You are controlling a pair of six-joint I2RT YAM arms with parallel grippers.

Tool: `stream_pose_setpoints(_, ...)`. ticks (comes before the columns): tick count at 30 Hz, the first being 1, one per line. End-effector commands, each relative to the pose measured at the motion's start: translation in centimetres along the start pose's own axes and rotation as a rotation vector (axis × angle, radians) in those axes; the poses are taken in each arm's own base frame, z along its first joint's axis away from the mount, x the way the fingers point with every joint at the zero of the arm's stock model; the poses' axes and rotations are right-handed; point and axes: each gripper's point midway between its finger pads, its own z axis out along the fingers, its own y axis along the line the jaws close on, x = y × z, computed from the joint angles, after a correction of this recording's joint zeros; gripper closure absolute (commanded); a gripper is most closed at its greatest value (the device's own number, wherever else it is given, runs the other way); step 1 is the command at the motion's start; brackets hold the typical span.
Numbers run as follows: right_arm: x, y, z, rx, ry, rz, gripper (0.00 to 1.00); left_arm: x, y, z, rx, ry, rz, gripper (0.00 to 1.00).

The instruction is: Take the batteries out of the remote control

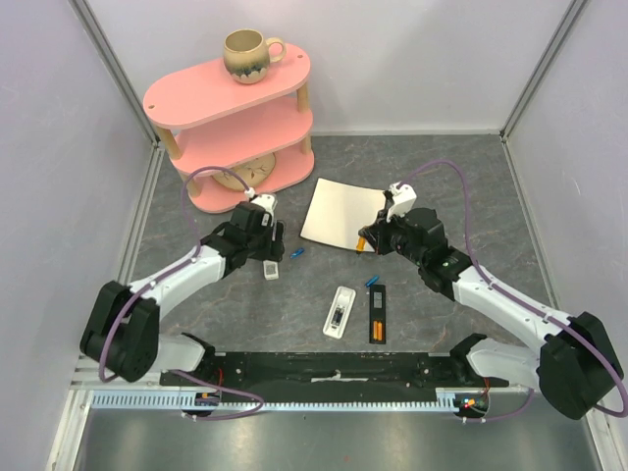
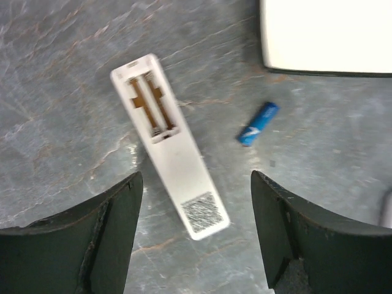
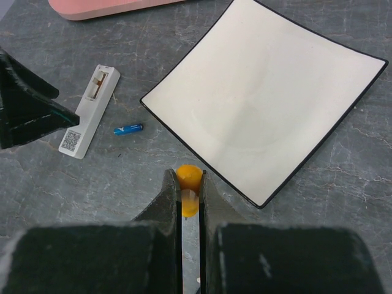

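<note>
A white remote control [image 2: 168,144] lies back-up on the grey table, its battery bay uncovered and empty. My left gripper [image 2: 196,184] hangs open just above its lower end, touching nothing. One blue battery [image 2: 258,124] lies loose to the remote's right, near the plate. From above, the same remote [image 1: 272,269] and battery [image 1: 299,253] sit below my left gripper [image 1: 265,238]. A second blue battery [image 1: 373,281] lies by a black remote [image 1: 379,314] that holds orange batteries. My right gripper [image 3: 190,177] is shut on an orange-handled screwdriver [image 3: 188,182].
A square white plate [image 1: 339,213] with a dark rim lies between the two grippers. Another white remote [image 1: 340,312] rests left of the black one. A pink three-tier shelf [image 1: 231,128] with a mug [image 1: 248,54] stands at the back left.
</note>
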Motion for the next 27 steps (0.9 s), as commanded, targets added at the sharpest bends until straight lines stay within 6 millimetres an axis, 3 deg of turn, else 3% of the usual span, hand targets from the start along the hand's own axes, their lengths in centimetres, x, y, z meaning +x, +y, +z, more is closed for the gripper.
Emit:
stream_pose_setpoints(1,-2.1,0.3,-0.4,-0.013,-0.079,0.011,1.0,-3.1,-5.6,-3.8,0.216,-0.15,0.075,0.23)
stream_pose_setpoints(3,-2.1,0.2,-0.3,-0.007,-0.079,0.014,1.0,-2.9,-7.6,-4.8,0.269,-0.165,0.115,0.23)
stream_pose_setpoints(4,-2.0,0.1,-0.3,-0.003,-0.077,0.013,1.0,-2.4,-9.2,-5.5,0.306,-0.165,0.146,0.23)
stream_pose_setpoints(9,-2.1,-0.7,-0.3,0.019,-0.082,0.019,1.0,0.6,-13.5,-6.8,0.335,-0.14,0.188,0.23)
stream_pose_setpoints(14,-2.1,-1.1,-0.4,0.029,-0.083,0.025,1.0,3.5,-15.6,-6.4,0.302,-0.1,0.197,0.22)
stream_pose_setpoints(20,-1.9,-1.5,-0.5,0.035,-0.082,0.029,1.0,9.2,-19.5,-5.9,0.344,-0.002,0.268,0.21)
stream_pose_setpoints(27,-1.8,-1.7,-0.6,0.037,-0.084,0.032,1.0,13.8,-21.0,-5.3,0.307,0.058,0.332,0.21)
